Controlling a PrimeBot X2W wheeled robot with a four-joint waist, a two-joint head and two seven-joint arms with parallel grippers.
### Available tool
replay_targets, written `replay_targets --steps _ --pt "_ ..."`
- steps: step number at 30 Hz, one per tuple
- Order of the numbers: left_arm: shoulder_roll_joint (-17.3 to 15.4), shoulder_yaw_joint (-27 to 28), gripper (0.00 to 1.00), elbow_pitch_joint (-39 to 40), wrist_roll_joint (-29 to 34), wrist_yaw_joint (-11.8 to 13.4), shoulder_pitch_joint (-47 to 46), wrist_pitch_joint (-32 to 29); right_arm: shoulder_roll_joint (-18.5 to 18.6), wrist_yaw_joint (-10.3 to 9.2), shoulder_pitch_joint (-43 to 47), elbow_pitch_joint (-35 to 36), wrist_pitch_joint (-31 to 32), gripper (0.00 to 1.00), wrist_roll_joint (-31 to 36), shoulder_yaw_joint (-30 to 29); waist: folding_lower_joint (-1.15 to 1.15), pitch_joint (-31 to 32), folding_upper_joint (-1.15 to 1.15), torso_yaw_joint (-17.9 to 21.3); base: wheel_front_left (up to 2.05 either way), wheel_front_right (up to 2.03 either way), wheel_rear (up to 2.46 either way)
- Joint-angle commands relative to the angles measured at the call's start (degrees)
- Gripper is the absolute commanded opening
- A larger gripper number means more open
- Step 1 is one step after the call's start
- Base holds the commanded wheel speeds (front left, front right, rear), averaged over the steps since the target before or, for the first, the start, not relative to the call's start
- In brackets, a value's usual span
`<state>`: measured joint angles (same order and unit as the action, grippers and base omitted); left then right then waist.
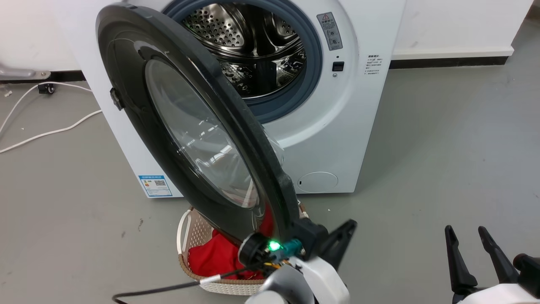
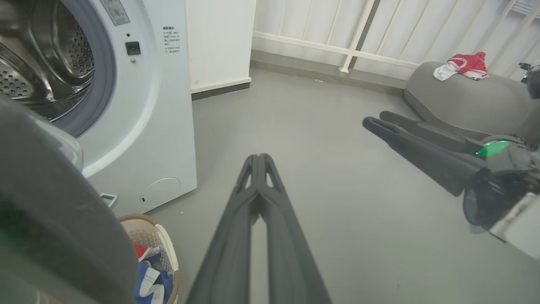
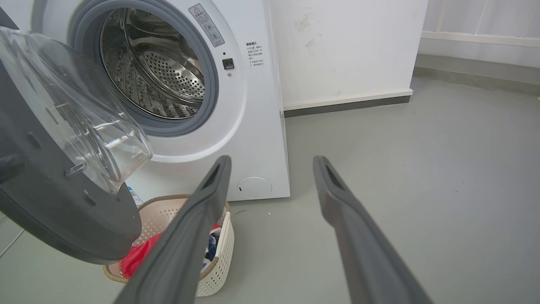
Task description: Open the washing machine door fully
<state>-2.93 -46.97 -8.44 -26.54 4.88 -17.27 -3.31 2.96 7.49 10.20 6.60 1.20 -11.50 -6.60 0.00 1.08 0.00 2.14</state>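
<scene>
While its long dark fingers press together on nothing, the left gripper (image 2: 258, 158) hangs just beside the rim of the round, glossy black washing machine door (image 1: 126, 84). The door stands partway out from the white washing machine (image 1: 337, 126). The right gripper (image 1: 466, 232) is spread and empty over the smooth grey floor (image 1: 422, 169).

Washing machine door (image 1: 198, 126): glossy black rim, clear glass bowl
Washing machine (image 1: 358, 126): white body
Label (image 1: 155, 185): blue-edged, 1 low on the front
Drum (image 1: 253, 46): bare steel, dotted with small holes
Gasket (image 1: 310, 80): grey-blue
Basket (image 1: 192, 236): cream, fine lattice of holes, brown rim
Red cloth (image 1: 215, 257): plain red
Second cloth (image 2: 154, 287): blue and white
Floor (image 1: 443, 147): plain grey
Cable (image 1: 50, 133): white
Left fingers (image 2: 230, 236): dark grey
Right fingers (image 3: 358, 228): dark grey
Wrist light (image 1: 274, 245): green
Skirting (image 1: 447, 62): dark strip
Wall (image 1: 455, 25): white
</scene>
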Motion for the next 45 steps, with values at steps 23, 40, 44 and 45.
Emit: replay_targets --steps 23,40,44,45 --pt "-1.33 6.7 0.0 -9.86 -4.01 6.4 -4.09 6.26 -0.13 0.01 -1.61 -1.94 0.38 1.0 -0.33 -0.6 0.0 -0.77 0.0 0.13 0.0 0.0 0.0" --pt "-8.95 7.17 0.0 2.61 -2.4 11.11 3.22 4.24 -0.12 0.01 -2.29 -3.43 -0.68 1.0 -0.92 -1.23 0.0 -0.12 0.0 -4.74 0.0 0.0 0.0" --pt "-10.26 6.56 0.0 5.95 -1.53 12.2 5.13 3.8 -0.12 0.01 -2.33 -4.1 -0.85 1.0 -1.13 -1.23 0.0 0.08 0.0 -6.2 0.0 0.0 0.0" --pt "-10.54 6.35 0.0 6.72 -1.38 12.51 5.57 3.65 -0.12 0.01 -2.27 -4.3 -0.77 1.0 -1.09 -1.07 0.0 0.12 0.0 -6.59 0.0 0.0 0.0"
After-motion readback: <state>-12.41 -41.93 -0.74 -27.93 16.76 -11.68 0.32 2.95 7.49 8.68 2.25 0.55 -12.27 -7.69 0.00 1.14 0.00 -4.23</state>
